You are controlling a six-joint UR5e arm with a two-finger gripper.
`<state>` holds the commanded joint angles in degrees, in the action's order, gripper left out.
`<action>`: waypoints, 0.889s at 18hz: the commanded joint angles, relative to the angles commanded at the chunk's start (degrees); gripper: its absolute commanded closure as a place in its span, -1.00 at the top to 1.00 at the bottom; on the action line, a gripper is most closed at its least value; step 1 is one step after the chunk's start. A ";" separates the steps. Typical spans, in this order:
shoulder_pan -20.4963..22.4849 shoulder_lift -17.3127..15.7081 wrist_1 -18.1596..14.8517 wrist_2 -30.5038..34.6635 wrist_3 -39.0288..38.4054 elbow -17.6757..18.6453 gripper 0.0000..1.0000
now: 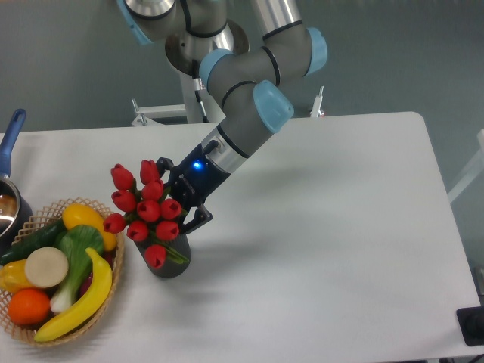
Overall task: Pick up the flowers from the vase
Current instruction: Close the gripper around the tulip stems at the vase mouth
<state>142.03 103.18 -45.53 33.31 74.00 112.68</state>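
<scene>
The flowers (142, 210), a bunch of red tulip buds with green leaves, stand over the dark grey vase (171, 260) at the table's front left. The buds hide most of the vase's mouth, and the stems are partly hidden. My gripper (180, 198) reaches in from the right, its black fingers on either side of the bunch just behind the buds. It looks shut on the flowers, though the buds cover the contact. The bunch leans up and to the left.
A woven basket (98, 208) of fruit and vegetables sits close left of the vase, nearly touching the buds. A pot with a blue handle (10, 138) is at the far left edge. The white table (325, 242) stretches to the right.
</scene>
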 joint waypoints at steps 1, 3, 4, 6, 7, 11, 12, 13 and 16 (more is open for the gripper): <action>0.09 0.00 0.00 -0.09 0.00 -0.09 -0.03; 0.18 0.00 0.00 -0.26 -0.09 0.00 -0.13; 0.26 0.00 0.00 -0.26 -0.17 -0.09 -0.15; 0.35 0.00 0.00 -0.26 -0.52 -0.17 -0.15; 0.44 -0.09 0.00 -0.35 -0.61 -0.18 -0.15; 1.05 -0.18 0.00 -2.54 -0.62 -0.09 -0.16; 1.05 -0.26 0.00 -3.07 -0.62 0.00 -0.16; 1.05 -0.35 0.00 -3.16 -0.62 0.17 -0.16; 1.58 -1.23 0.00 -4.12 -0.70 0.26 -0.16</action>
<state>143.61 101.96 -45.53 29.19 73.30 112.94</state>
